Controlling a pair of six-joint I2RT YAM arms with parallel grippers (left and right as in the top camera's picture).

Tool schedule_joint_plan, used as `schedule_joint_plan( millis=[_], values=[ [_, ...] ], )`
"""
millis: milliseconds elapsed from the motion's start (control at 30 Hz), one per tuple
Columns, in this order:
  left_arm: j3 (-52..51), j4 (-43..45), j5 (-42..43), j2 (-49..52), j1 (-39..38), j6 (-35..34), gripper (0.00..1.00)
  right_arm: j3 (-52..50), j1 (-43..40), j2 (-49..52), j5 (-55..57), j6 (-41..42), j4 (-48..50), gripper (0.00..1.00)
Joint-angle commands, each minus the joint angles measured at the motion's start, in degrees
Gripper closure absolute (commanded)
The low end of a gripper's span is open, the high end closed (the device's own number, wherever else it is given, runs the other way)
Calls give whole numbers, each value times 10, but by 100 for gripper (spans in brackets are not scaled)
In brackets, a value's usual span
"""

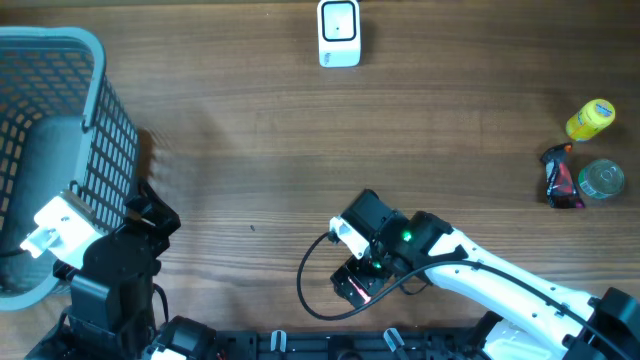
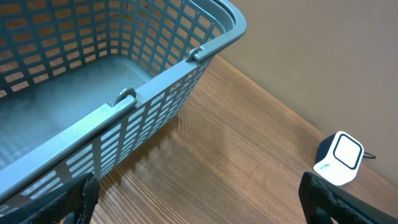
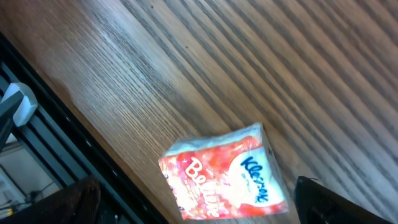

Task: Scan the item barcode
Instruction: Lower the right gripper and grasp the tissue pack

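The right gripper hangs just over the near edge of the table, its jaws spread wide and holding nothing. One dark finger shows at each lower corner of its wrist view. Between and just beyond them lies the tissue pack, a small red and white packet with blue lettering. It lies flat on the wood, skewed to the grain, close to the table's near rim. From above, only a pink sliver of it shows under the gripper.

I'd judge the pack light and soft. It is a film wrapper over folded tissue, so it will give under pressure and may slide on the plastic. A squeeze across its narrower width, around the middle, looks the safest hold, firm enough to carry but not to crumple the print. No barcode shows on the upper face, so I can't tell which side carries it.

The white scanner stands at the far edge, well apart from the pack. At far right sit a yellow bottle, a dark wrapper and a clear lidded cup, clustered together. At near left, the left gripper is also spread wide and empty, beside the grey-blue basket, which looks empty from its wrist view.
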Motion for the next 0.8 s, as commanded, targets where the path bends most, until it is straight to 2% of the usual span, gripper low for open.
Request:
schedule_joint_plan(
  millis=[0, 300, 600, 700, 767],
  values=[
    [-1, -2, 5, -3, 3, -10, 0, -12, 2, 3, 0, 16, -2, 0],
    [-1, -3, 12, -3, 3, -10, 0, -12, 1, 24, 5, 60, 7, 0],
    [-1, -3, 11, -3, 3, -10, 0, -10, 1, 106, -39, 93, 38, 0],
    [-1, -3, 11, -3, 3, -10, 0, -11, 1, 106, -46, 118, 42, 9],
    [-1, -3, 11, -3, 3, -10, 0, -11, 1, 106, -47, 123, 44, 27]
  ],
)
